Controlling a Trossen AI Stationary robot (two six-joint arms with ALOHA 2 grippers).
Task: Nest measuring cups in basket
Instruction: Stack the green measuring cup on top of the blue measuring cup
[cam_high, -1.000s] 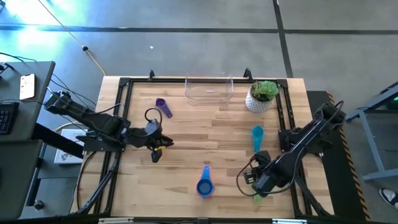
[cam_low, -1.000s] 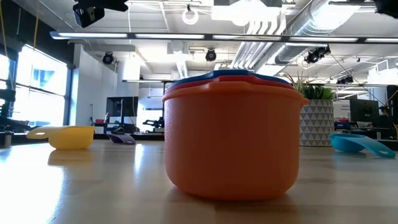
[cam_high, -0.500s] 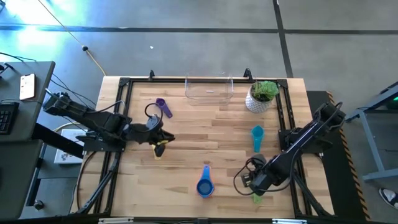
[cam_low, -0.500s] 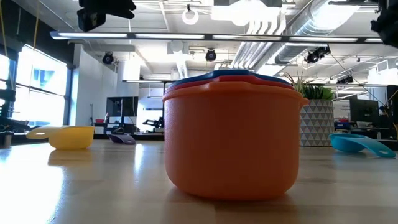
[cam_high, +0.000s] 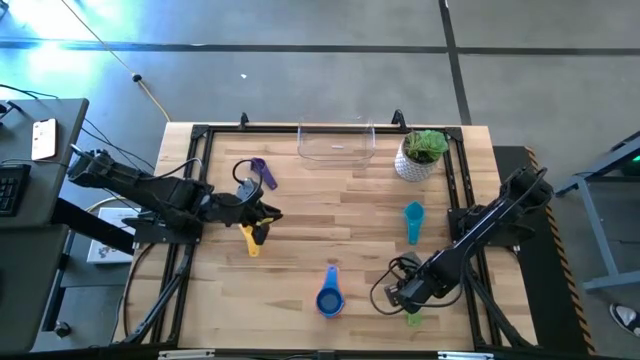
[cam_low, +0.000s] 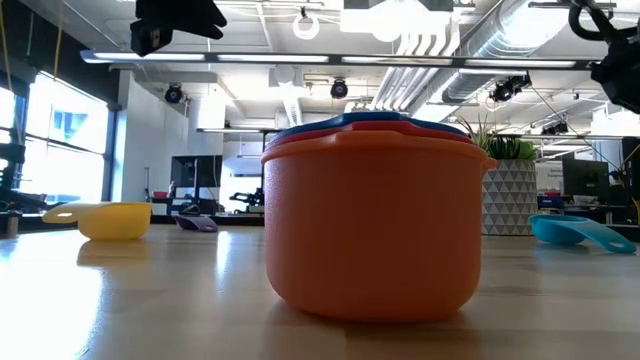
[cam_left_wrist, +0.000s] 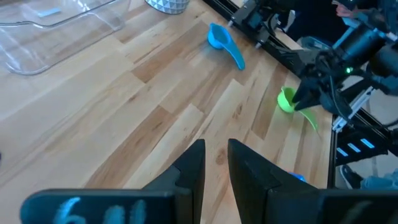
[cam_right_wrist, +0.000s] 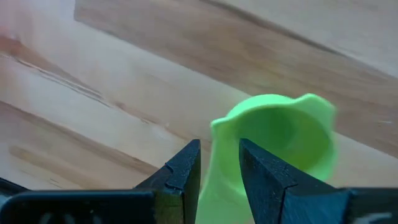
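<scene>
A green measuring cup (cam_right_wrist: 280, 140) sits near the table's near right corner (cam_high: 413, 319), with my right gripper (cam_right_wrist: 219, 149) part open at its handle. My left gripper (cam_left_wrist: 216, 146) hovers at the left (cam_high: 268, 215), its fingers a narrow gap apart with nothing between them, just beyond a yellow cup (cam_high: 250, 240) lying on the table. A blue cup (cam_high: 329, 299) sits nested with a red one inside an orange cup (cam_low: 370, 235) near the front middle. A purple cup (cam_high: 262, 171) and a teal cup (cam_high: 413, 222) lie loose. The clear basket (cam_high: 337, 143) stands at the far edge. My right gripper has its two fingers apart at the green cup's flat handle (cam_right_wrist: 219, 186), close to the bowl. The fingers come from above, pointing steeply down. The bowl's mouth faces up; whether its bottom rests on the table I cannot tell.
A white pot with a green plant (cam_high: 420, 155) stands right of the basket. A black frame rail (cam_high: 455, 190) runs around the tabletop. Bare wood lies between the cups in the middle (cam_high: 340, 210).
My right gripper has gone down toward the table at the green cup, turning a little, and the cup's place in the high view is unchanged. My left gripper has drifted slightly toward the far edge, uncovering more of the yellow cup.
</scene>
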